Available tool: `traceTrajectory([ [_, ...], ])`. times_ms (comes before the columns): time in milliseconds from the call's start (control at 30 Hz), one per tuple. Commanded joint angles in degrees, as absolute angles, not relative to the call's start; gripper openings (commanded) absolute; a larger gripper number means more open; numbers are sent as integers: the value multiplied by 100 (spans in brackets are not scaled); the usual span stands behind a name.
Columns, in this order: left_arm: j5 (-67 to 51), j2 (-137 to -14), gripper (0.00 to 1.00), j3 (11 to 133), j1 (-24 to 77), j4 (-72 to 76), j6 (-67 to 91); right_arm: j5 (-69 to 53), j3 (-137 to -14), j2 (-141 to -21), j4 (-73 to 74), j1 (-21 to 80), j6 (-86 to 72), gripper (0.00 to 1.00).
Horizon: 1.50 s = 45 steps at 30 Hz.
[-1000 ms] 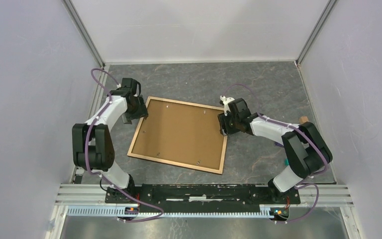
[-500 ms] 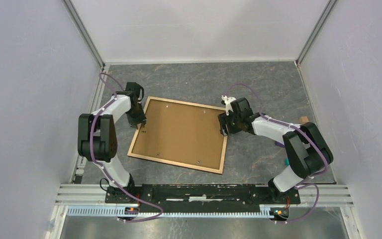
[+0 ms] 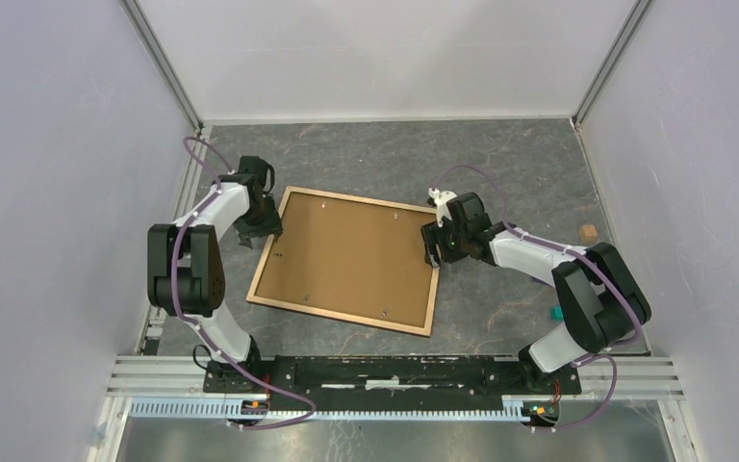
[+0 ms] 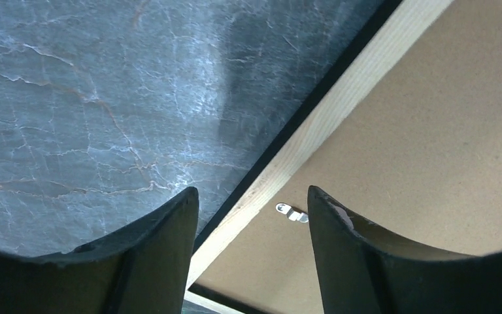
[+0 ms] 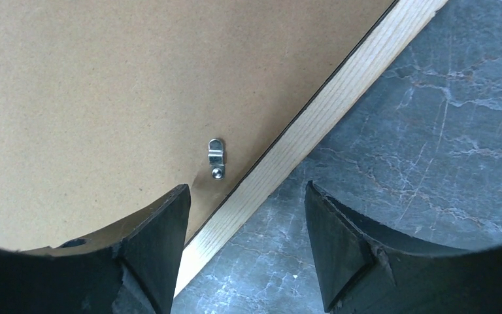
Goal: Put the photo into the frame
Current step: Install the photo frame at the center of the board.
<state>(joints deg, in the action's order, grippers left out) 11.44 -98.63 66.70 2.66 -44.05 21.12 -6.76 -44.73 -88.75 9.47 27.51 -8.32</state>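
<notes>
Two robot arms reach from a metal rail (image 3: pixel 394 370) at the bottom of the overhead view across a dark marbled table (image 3: pixel 500 164). The frame (image 3: pixel 339 317) lies flat at the centre of that view, slightly skewed, its light wood back turned up. A brown backing board (image 3: pixel 346 258) fills its opening.

At lower right, near the right arm's elbow, a small teal object (image 3: pixel 556 314) sits on the table, too small to identify. Higher along the right edge rests a small tan block (image 3: pixel 588 231).

The right gripper (image 5: pixel 245 190) is at the upper part of the frame's right side. In its wrist view the fingers stand apart and grip nothing. The pale wood strip runs diagonally between them, with a silver turn clip (image 5: pixel 216 158) on the board just inside it.

The left gripper (image 4: pixel 253 196) is at the upper part of the frame's left side. Its fingers are likewise spread and hold nothing. In its wrist view the wood strip, edged in black on the outside, passes between them. A second small metal clip (image 4: pixel 291 212) shows beside the right-hand finger.

White walls close off the top of the overhead view.
</notes>
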Motion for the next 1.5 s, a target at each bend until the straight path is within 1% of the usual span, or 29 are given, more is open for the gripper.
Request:
traceTrajectory([
  [0,953,-9848,69,6671,111,-4271,2223,-932,-4377,-8594,671,2824,-941,70],
  [100,656,-10192,66,6691,106,-4276,2137,-919,-4398,-8576,684,2836,-999,69],
  [167,567,-10289,62,6640,103,-4253,2136,-856,-4450,-8587,746,2835,-1079,68],
  [267,491,-10283,51,6566,105,-4199,2114,-417,-4467,-8569,881,2845,-1323,65],
  [333,508,-10275,47,6533,105,-4168,2109,-118,-4443,-8531,929,2865,-1427,64],
  [467,398,-10329,41,6521,105,-4166,2100,-42,-4509,-8638,968,2878,-1529,66],
  [733,491,-10248,35,6506,104,-4176,2100,91,-4689,-9046,783,2998,-1657,64],
  [833,482,-10246,31,6491,105,-4181,2139,55,-4732,-9098,713,3081,-1715,66],
  [933,515,-10231,28,6504,105,-4185,2228,329,-4764,-9229,694,3093,-1783,66],
  [1067,459,-10265,23,6486,101,-4189,2311,759,-4898,-9419,952,3112,-1803,58],
  [1167,406,-10272,22,6482,105,-4170,2357,999,-4858,-9372,934,3155,-1910,53],
  [1233,399,-10277,22,6469,105,-4153,2388,1086,-4944,-9424,985,3162,-1952,53],
  [1400,393,-10257,21,6443,103,-4149,2399,1185,-5118,-9662,1142,3201,-1998,58],
  [1467,372,-10257,20,6442,105,-4154,2416,1274,-5155,-9733,1206,3222,-2053,55],
])
